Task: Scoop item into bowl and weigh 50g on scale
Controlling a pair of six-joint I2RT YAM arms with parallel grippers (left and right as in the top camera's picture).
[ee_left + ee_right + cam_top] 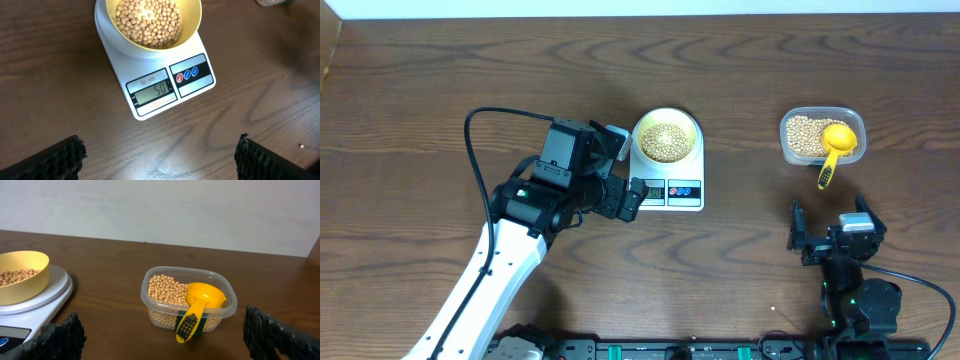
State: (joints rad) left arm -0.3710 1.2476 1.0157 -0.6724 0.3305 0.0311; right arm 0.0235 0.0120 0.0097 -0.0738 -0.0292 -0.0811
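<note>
The pale yellow bowl (693, 127) (192, 22) stands on the white scale (685, 191) (150, 65) and holds a heap of tan beans (667, 141) (148, 20). The scale's display reads 50. My left gripper (623, 172) (160, 150) hovers open just left of the scale's display end, over bare wood, with nothing between its fingers. My right gripper (832, 228) (162, 330) is open near the front right and empty. It faces a clear tub (861, 125) (227, 311) of beans with a yellow scoop (835, 145) (200, 305) resting in it.
The scoop's handle hangs over the tub's near rim toward the right gripper. The bowl (22, 280) and scale (50, 295) show at the left of the right wrist view. A black cable (470, 150) loops left of the left arm. Dark wood table all round.
</note>
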